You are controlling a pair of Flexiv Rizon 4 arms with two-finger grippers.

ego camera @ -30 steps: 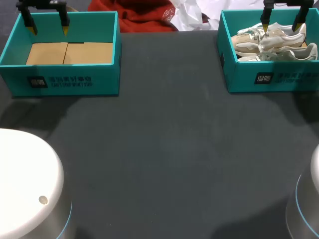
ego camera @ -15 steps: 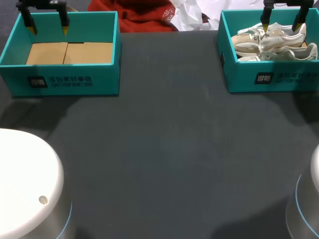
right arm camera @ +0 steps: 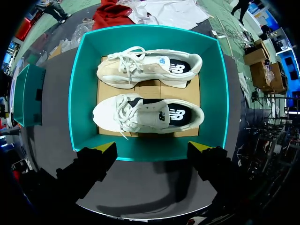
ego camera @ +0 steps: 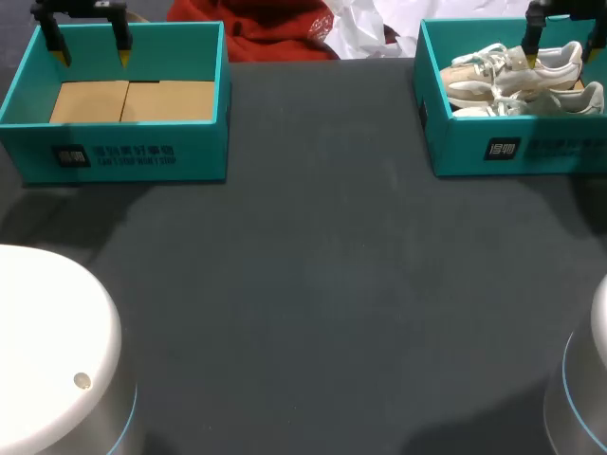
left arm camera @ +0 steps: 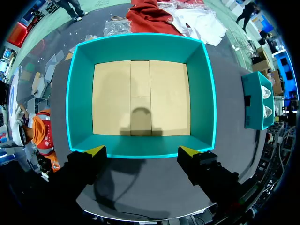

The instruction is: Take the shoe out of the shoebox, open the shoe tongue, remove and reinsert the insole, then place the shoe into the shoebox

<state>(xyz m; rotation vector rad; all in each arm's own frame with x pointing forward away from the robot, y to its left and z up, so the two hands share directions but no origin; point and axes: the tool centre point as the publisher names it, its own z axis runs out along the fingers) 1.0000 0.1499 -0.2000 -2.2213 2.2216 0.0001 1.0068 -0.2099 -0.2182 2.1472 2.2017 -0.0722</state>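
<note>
- Right gripper (right arm camera: pixel 152 147) — fingers spread wide, touching nothing — hangs above the right shoebox (right arm camera: pixel 77 93), its yellow tips over one long wall.
- Inside, two laced shoes lie side by side on the box's bottom: a white shoe (right arm camera: pixel 147 112) nearer the gripper and a beige shoe (right arm camera: pixel 150 68) beyond it.
- Left gripper (left arm camera: pixel 141 151) — likewise held apart — hangs over a wall of the left shoebox (left arm camera: pixel 201 84).
- The two teal boxes stand well apart at the far side of the dark table (ego camera: pixel 313 284).

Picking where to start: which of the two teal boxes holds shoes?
The box on the robot's right, below the right gripper: two pale shoes lie in it. The left box shows only its bare cardboard floor.
</note>
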